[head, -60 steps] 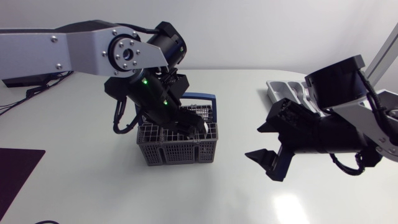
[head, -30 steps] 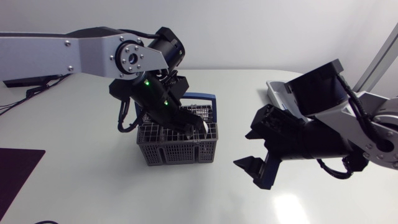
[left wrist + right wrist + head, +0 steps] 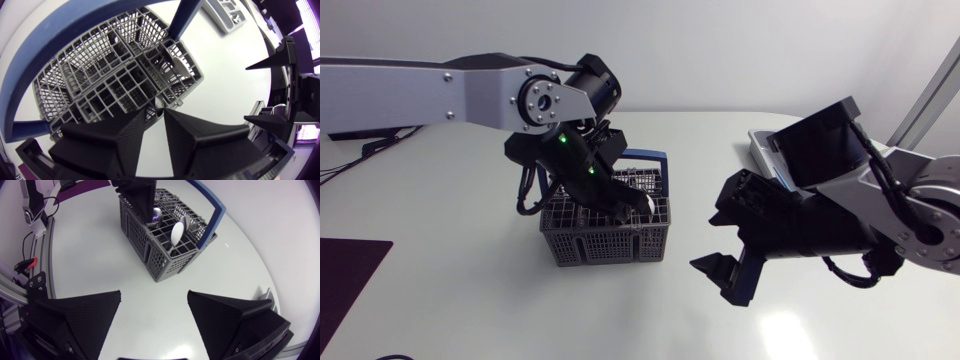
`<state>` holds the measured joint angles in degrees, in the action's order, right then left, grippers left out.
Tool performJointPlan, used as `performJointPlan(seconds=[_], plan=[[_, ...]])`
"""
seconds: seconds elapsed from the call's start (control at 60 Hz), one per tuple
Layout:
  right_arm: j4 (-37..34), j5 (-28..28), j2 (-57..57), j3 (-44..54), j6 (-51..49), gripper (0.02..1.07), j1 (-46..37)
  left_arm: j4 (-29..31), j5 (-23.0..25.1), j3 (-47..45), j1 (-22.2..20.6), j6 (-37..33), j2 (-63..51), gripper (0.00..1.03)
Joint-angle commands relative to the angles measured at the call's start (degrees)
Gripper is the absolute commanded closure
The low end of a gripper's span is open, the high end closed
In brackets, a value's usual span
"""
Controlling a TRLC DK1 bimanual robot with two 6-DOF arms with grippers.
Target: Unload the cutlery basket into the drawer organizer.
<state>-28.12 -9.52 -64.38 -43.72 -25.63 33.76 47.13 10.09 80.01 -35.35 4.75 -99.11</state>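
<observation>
The white desk point(image 3: 440, 290) carries everything. The left arm point(image 3: 420, 90) comes over it and bends down. The right arm point(image 3: 910, 210) hangs low above the surface.

The cutlery basket point(image 3: 605, 240), grey with a blue handle point(image 3: 642, 156), stands directly under the left end effector point(image 3: 157, 114), whose fingers are inside its upper part. The same basket lies ahead of the right end effector point(image 3: 154, 297), near but apart from it. The drawer organizer point(image 3: 767, 148) is behind the right end effector, partly hidden by that arm, and well apart from the left one.

The left end effector is almost closed, with only a thin gap, and at its tips it seems to pinch a small shiny metal piece point(image 3: 159, 104) of cutlery. I cannot say which kind. The right end effector is wide open and holds nothing. A white spoon point(image 3: 177, 232) stands in a compartment just beside the left fingers.

I judge that the step in hand is picking one item out of the basket, so the unloading is not finished. The next move calls for a straight lift, so the piece does not catch the grid or the handle. After that it needs a carry across to the organizer.
</observation>
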Motion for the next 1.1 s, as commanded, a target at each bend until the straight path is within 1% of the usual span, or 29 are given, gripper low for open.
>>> performJointPlan(seconds=[0.0,0.3,0.35,0.383,0.467,0.917,1.083], plan=[[0.43,0.55,-0.75,-0.84,1.46,0.11,0.52,-0.55,0.28,0.15,-0.24,-0.80,-1.35,0.84],[0.52,0.73,-0.31,-0.22,1.46,0.11,1.05,-0.82,1.43,0.24,-0.33,-0.54,-1.44,0.84],[0.43,0.73,-0.31,-0.13,1.46,0.11,1.22,-0.99,1.60,0.06,-0.33,-0.54,-1.44,0.91],[0.43,0.73,-0.22,-0.13,1.46,0.11,1.31,-1.17,1.60,0.06,-0.33,-0.45,-1.44,0.94],[0.35,0.73,-0.13,-0.04,1.46,0.11,1.31,-1.26,1.78,0.06,-0.24,-0.36,-1.44,0.98],[0.26,1.61,0.04,0.39,1.46,0.12,2.28,-0.90,7.75,-0.64,0.64,-0.45,-0.38,0.98],[0.17,1.61,0.13,0.48,1.46,0.12,2.37,-0.90,8.11,-0.82,1.16,-0.45,0.32,0.98]])
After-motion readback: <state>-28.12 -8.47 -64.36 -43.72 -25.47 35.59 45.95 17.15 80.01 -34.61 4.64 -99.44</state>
